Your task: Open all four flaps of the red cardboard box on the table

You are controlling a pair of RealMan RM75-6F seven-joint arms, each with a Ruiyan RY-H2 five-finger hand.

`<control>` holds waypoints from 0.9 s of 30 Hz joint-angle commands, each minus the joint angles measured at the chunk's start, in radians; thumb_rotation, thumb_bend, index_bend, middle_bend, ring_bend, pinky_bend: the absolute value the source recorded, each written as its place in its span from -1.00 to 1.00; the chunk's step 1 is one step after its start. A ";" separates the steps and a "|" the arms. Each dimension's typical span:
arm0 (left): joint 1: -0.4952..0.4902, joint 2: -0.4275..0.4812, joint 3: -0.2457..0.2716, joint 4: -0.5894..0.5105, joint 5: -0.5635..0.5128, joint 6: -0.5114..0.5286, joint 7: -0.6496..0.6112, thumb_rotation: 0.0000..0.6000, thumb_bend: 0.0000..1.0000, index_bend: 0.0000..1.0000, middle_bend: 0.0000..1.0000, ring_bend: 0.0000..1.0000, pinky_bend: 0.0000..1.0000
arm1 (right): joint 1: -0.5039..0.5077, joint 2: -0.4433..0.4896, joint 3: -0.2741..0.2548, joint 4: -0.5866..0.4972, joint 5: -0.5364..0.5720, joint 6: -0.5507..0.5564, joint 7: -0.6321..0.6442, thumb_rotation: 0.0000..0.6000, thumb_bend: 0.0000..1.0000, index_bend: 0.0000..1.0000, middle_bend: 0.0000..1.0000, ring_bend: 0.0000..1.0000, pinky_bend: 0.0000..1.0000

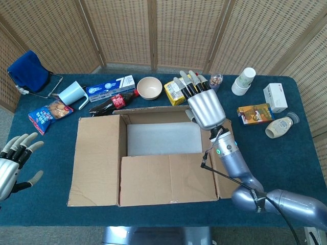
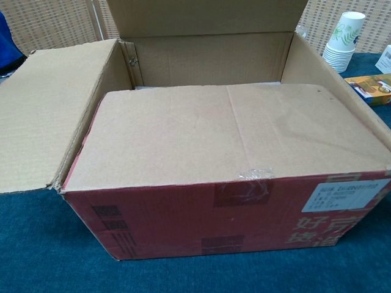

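The red cardboard box [image 2: 226, 213] stands mid-table. Its left flap [image 1: 97, 158] lies folded out flat. The far flap [image 2: 208, 15] stands upright. Still flat over the near half of the opening lies the near flap [image 1: 168, 178], and the right flap [image 2: 333, 67] leans outward. White padding [image 1: 163, 138] shows inside. My right hand [image 1: 204, 104] is at the far flap's right end, back up and fingers stretched apart, holding nothing. My left hand [image 1: 13, 163] hovers with spread fingers off the table's near left corner. Neither hand shows in the chest view.
Behind the box sit a blue carton [image 1: 110, 88], a cola bottle [image 1: 112, 103], a bowl [image 1: 149, 87] and a yellow snack box [image 1: 176, 91]. A stack of paper cups [image 1: 244, 80], a white box [image 1: 275, 97], an orange box [image 1: 254, 113] and a sauce bottle [image 1: 280, 126] stand to the right.
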 commanded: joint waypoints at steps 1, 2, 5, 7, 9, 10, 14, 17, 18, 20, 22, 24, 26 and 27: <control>0.000 0.000 -0.001 0.000 -0.001 0.001 0.001 1.00 -0.99 -0.72 -1.00 -1.00 -0.81 | 0.041 -0.040 0.021 0.064 0.038 -0.004 -0.006 1.00 -0.44 -1.00 -1.00 -1.00 -0.61; 0.001 -0.001 -0.001 0.001 -0.002 0.001 0.001 0.99 -0.99 -0.72 -1.00 -1.00 -0.81 | 0.051 -0.049 0.027 0.081 0.043 -0.005 -0.005 1.00 -0.44 -1.00 -1.00 -1.00 -0.61; 0.001 -0.002 -0.002 0.003 -0.003 0.001 0.002 0.99 -0.99 -0.72 -1.00 -1.00 -0.81 | 0.082 -0.074 0.037 0.135 0.052 -0.004 -0.014 1.00 -0.44 -1.00 -1.00 -1.00 -0.61; 0.001 -0.002 -0.004 0.006 -0.006 0.002 0.001 0.99 -0.99 -0.72 -1.00 -1.00 -0.81 | 0.104 -0.092 0.042 0.174 0.050 0.001 -0.021 1.00 -0.45 -1.00 -1.00 -1.00 -0.61; 0.001 -0.002 -0.004 0.007 -0.009 0.001 0.000 1.00 -0.99 -0.72 -1.00 -1.00 -0.82 | 0.118 -0.108 0.046 0.202 0.053 0.006 -0.021 1.00 -0.45 -1.00 -1.00 -1.00 -0.61; 0.001 -0.002 -0.005 0.007 -0.010 0.000 -0.001 0.99 -0.99 -0.72 -1.00 -1.00 -0.81 | 0.126 -0.117 0.047 0.218 0.058 0.008 -0.024 1.00 -0.46 -1.00 -1.00 -1.00 -0.61; 0.000 -0.002 -0.006 0.008 -0.012 -0.001 -0.003 1.00 -0.99 -0.72 -1.00 -1.00 -0.81 | 0.138 -0.147 0.037 0.265 0.072 0.018 -0.031 1.00 -0.47 -1.00 -1.00 -1.00 -0.61; -0.001 -0.003 -0.005 0.009 -0.010 -0.002 -0.001 0.99 -0.99 -0.72 -1.00 -1.00 -0.81 | 0.141 -0.172 0.019 0.312 0.062 0.023 -0.019 1.00 -0.51 -1.00 -1.00 -1.00 -0.61; -0.001 -0.003 -0.005 0.009 -0.009 -0.003 0.000 0.99 -0.99 -0.72 -1.00 -1.00 -0.81 | 0.141 -0.180 0.014 0.327 0.061 0.025 -0.016 1.00 -0.51 -1.00 -1.00 -1.00 -0.61; -0.002 -0.004 -0.004 0.009 -0.007 -0.005 0.000 0.98 -0.99 -0.72 -1.00 -1.00 -0.81 | 0.142 -0.202 0.008 0.358 0.064 0.028 -0.005 1.00 -0.53 -1.00 -1.00 -1.00 -0.61; -0.003 -0.005 -0.003 0.008 -0.006 -0.006 0.003 0.99 -0.99 -0.72 -1.00 -1.00 -0.81 | 0.146 -0.234 0.004 0.403 0.068 0.031 0.010 1.00 -0.54 -1.00 -1.00 -1.00 -0.61; -0.002 -0.005 -0.003 0.008 -0.005 -0.005 0.004 0.99 -0.99 -0.72 -1.00 -1.00 -0.81 | 0.151 -0.259 -0.001 0.445 0.064 0.032 0.025 1.00 -0.57 -1.00 -1.00 -1.00 -0.61; -0.001 -0.006 -0.004 0.008 -0.007 -0.003 0.006 0.99 -0.99 -0.72 -1.00 -1.00 -0.81 | 0.155 -0.279 -0.005 0.479 0.062 0.031 0.035 1.00 -0.59 -1.00 -1.00 -1.00 -0.61; -0.001 -0.006 -0.004 0.008 -0.009 -0.003 0.006 0.99 -0.99 -0.72 -1.00 -1.00 -0.81 | 0.158 -0.292 -0.007 0.500 0.059 0.030 0.042 1.00 -0.60 -1.00 -1.00 -1.00 -0.61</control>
